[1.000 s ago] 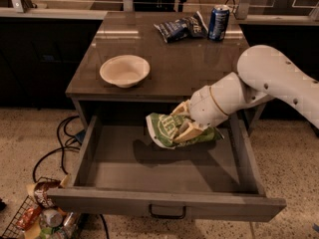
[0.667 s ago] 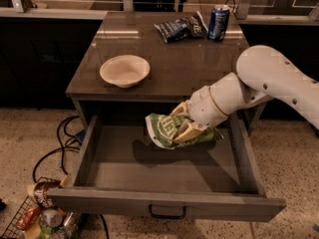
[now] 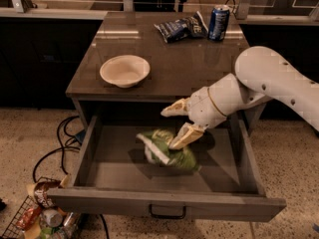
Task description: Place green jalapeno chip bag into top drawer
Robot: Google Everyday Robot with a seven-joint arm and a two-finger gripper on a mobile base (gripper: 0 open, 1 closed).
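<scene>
Tool (image 3: 179, 123) over top drawer (image 3: 164, 204), spread wide, empty — green jalapeno chip bag (image 3: 166, 152) blurred below

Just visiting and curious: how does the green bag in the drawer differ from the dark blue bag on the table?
The green jalapeno chip bag is light green with pale patches; the dark blue chip bag is dark. The green one lies inside the open top drawer; the blue one lies on the tabletop beside a can. The open tool hangs over the green bag, far from the blue one. Both are crinkly snack bags.
</scene>
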